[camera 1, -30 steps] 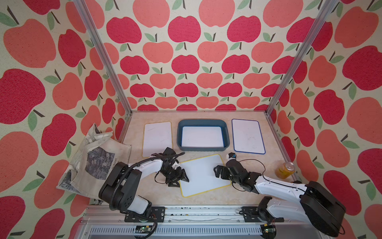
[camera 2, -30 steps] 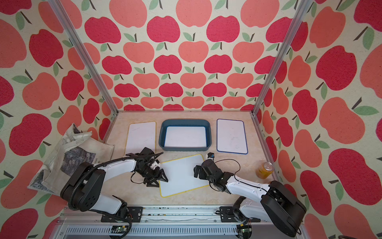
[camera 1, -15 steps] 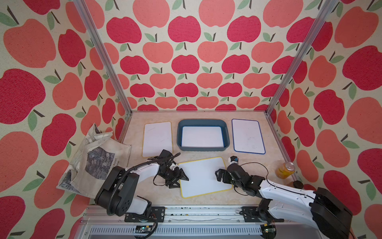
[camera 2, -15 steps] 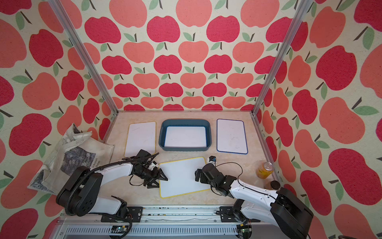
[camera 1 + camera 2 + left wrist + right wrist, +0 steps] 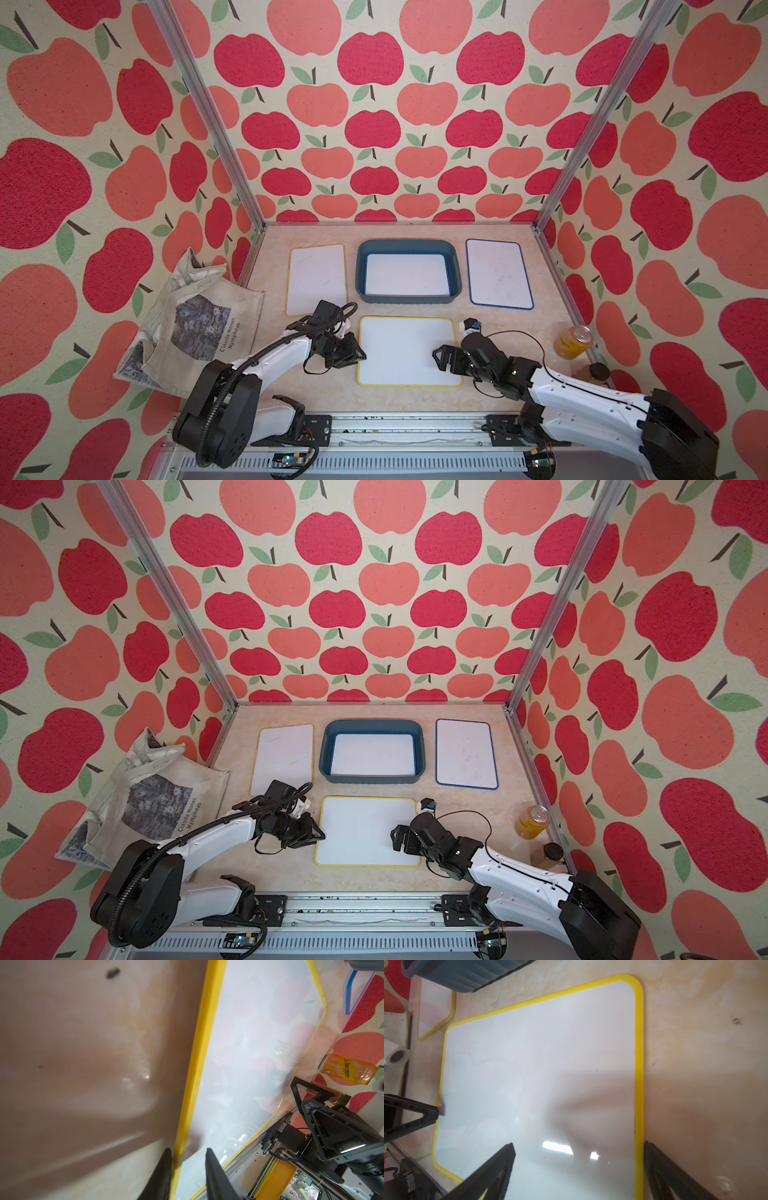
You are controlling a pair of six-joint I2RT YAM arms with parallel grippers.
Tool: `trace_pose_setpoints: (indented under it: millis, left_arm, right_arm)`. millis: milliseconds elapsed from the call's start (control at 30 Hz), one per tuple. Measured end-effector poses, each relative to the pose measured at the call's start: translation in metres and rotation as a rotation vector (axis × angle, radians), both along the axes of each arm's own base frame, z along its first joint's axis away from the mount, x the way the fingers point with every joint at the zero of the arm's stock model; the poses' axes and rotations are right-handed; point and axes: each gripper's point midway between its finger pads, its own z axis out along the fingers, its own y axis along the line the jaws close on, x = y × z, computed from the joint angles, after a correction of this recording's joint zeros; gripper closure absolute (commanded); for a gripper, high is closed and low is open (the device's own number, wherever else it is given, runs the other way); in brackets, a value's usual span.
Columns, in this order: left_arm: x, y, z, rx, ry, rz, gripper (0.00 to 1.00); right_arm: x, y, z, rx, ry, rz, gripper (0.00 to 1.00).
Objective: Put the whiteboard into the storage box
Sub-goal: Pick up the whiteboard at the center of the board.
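Since the yellow-framed whiteboard (image 5: 405,351) lies flat at the near edge of the bench (image 5: 328,392), with its long axis running side to side, each arm meets 1 short edge of it. The left end effector (image 5: 188,1153) sits at the left short edge. In the left wrist view 1 finger stands against the outside of the yellow frame and the other hangs over the white face. The 2 are drawn close together, though I cannot tell whether they truly clamp the edge. The right end effector (image 5: 578,1144) is spread wide across the right short edge, 1 finger (image 5: 506,1155) over the white face and the other outside the frame above bare bench, gripping nothing. The arms look about equally near, so I judge this a 2-handed lift, with the left side further along.

Directly beyond the board, close to its far long edge, stands the storage box (image 5: 362,270), its long axis parallel to the board's. The carry should therefore run straight away from the arms and up over the low near wall, with no turning needed. The box is not vacant: 1 blue-framed whiteboard (image 5: 407,274) lies flat on its floor, and the yellow one would have to stack on top. Another yellow-framed board (image 5: 316,278) lies on the bench to the left of the box and a blue-framed board (image 5: 498,274) to its right, their long axes pointing away. A drink can (image 5: 575,340) stands well off to the right.
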Motion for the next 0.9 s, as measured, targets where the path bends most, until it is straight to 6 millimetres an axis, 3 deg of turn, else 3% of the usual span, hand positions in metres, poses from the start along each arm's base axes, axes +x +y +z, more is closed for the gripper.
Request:
trace_pose_setpoints:
  millis: [133, 233, 600, 733, 900]
  left_arm:
    - [-0.003, 0.001, 0.0, -0.006, -0.001, -0.001, 0.84]
    - [-0.003, -0.001, 0.005, -0.023, -0.018, -0.004, 0.85]
    - [-0.007, -0.016, 0.053, -0.182, -0.117, -0.053, 0.93]
    - [-0.008, -0.019, 0.06, -0.203, -0.111, -0.065, 0.94]
    - [-0.009, -0.023, 0.075, -0.238, -0.114, -0.084, 0.88]
  right_arm:
    - [-0.001, -0.003, 0.001, 0.016, -0.001, -0.002, 0.01]
    - [-0.002, -0.006, 0.001, 0.03, -0.007, -0.008, 0.01]
    - [-0.002, -0.018, 0.003, 0.07, -0.017, -0.035, 0.01]
    - [-0.002, -0.019, 0.003, 0.073, -0.011, -0.037, 0.01]
    - [-0.002, -0.019, 0.003, 0.078, -0.003, -0.03, 0.01]
